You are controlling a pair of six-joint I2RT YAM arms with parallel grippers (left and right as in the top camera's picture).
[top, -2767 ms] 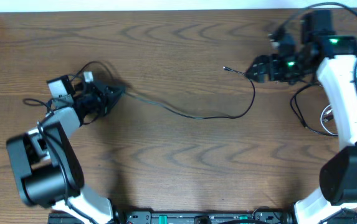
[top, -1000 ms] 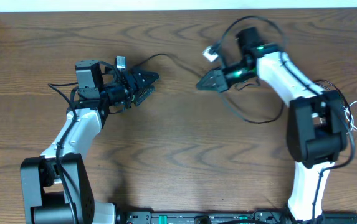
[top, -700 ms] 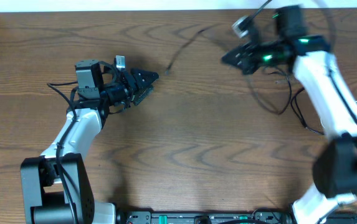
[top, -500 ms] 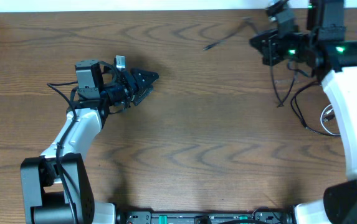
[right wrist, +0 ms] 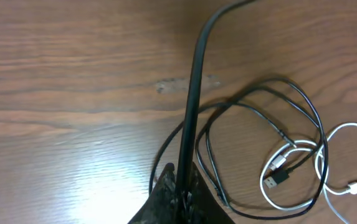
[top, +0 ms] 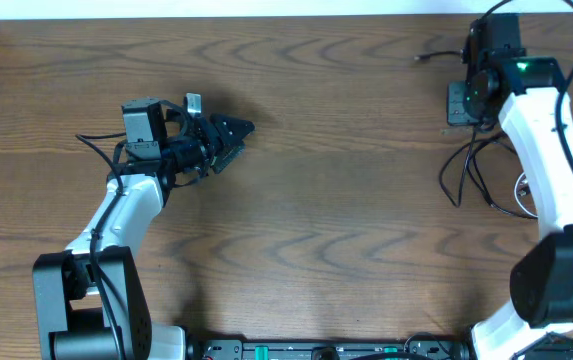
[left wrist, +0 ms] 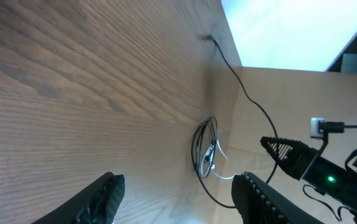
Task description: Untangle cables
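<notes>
Black cable [top: 445,176] seemingly hangs from the right gripper [top: 458,103] at the far right of the table [top: 306,230]; left gripper [top: 234,133] well apart. Left wrist: jaws spread, empty, cable bundle [left wrist: 205,152] far ahead. Right wrist: jaws clamped on that cable; bundle just right.

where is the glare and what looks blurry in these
Right wrist: glare washes the table at lower left, and the close black cable looks soft. Left wrist: the bright area at upper right is blown out. Overhead: evenly lit and sharp.
</notes>
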